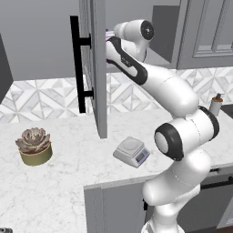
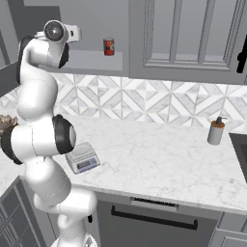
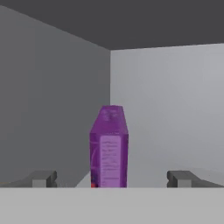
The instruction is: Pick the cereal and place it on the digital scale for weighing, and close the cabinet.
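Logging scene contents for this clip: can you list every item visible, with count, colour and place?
Purple cereal box: one, upright inside the cabinet, ahead between the fingertips.
Grey wall cabinet door: one, swung open, black bar handle.
Light-grey digital scale: one, on the marble counter, platter bare.
Small red can: one, on the cabinet shelf.
Potted succulent: one, counter left.
Soap dispenser: one, near the backsplash.
Gripper: open, inside the cabinet.

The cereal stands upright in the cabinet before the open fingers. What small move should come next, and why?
Probably ease the hand forward until the fingers flank the cereal, then close; the box stands centred between them, not yet gripped.
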Controlling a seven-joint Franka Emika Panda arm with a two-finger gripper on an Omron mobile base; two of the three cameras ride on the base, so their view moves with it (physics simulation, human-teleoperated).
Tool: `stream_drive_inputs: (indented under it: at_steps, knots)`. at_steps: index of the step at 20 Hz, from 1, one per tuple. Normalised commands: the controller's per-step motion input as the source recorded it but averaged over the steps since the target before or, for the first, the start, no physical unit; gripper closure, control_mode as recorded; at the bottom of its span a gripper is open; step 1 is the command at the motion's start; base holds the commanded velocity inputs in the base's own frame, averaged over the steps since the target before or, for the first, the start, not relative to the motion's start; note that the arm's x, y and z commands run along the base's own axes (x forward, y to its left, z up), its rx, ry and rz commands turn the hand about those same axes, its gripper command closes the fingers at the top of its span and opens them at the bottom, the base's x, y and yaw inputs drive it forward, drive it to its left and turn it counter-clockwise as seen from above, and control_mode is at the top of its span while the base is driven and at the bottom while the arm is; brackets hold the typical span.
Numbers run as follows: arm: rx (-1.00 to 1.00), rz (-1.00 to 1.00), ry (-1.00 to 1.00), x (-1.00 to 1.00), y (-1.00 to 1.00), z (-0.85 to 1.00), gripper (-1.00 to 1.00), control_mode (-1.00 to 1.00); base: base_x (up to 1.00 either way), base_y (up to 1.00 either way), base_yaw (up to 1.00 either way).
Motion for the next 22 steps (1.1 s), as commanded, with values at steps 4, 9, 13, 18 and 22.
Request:
stream_drive_inputs:
  at_steps: [4,9,13,18,22]
  knots:
    - [0.00,-0.01,0.00,0.27,0.09,0.00,-1.00,-1.00,0.00,0.00,0.00]
    - [0.00,0.00,0.00,0.26,0.03,0.00,-1.00,-1.00,0.00,0.00,0.00]
    - [0.00,0.00,0.00,0.30,0.00,0.00,1.00,-1.00,0.00,0.00,0.00]
    - [0.00,0.00,0.00,0.35,0.09,0.00,1.00,-1.00,0.00,0.00,0.00]
    - [0.00,-0.01,-0.01,0.13,0.37,-0.04,1.00,-1.00,0.00,0.00,0.00]
